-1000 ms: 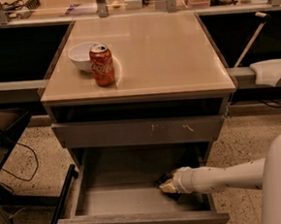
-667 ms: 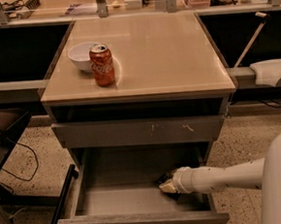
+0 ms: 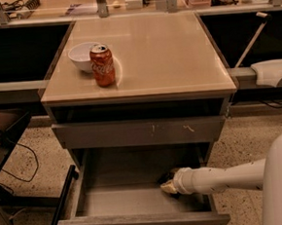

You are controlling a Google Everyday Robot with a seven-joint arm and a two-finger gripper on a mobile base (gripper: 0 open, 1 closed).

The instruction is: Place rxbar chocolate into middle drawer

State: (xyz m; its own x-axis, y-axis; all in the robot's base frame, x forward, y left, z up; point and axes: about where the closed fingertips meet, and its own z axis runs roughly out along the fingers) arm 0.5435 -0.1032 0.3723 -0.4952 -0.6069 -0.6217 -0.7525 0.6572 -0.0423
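Observation:
The middle drawer (image 3: 140,224) is pulled open below the cabinet, with a plain grey front and a grey inside. My arm reaches in from the right, and my gripper (image 3: 168,184) is low inside the drawer at its right side, near the floor. A small dark shape (image 3: 164,179) at the gripper's tip looks like the rxbar chocolate. I cannot tell whether it is held or lying on the drawer floor. Most of it is hidden by the gripper.
A red soda can (image 3: 102,64) and a white bowl (image 3: 81,55) stand on the cabinet top (image 3: 165,54) at the left. A shut drawer front with pale scratch marks (image 3: 142,132) is above the open drawer. A dark chair (image 3: 1,130) stands at the left.

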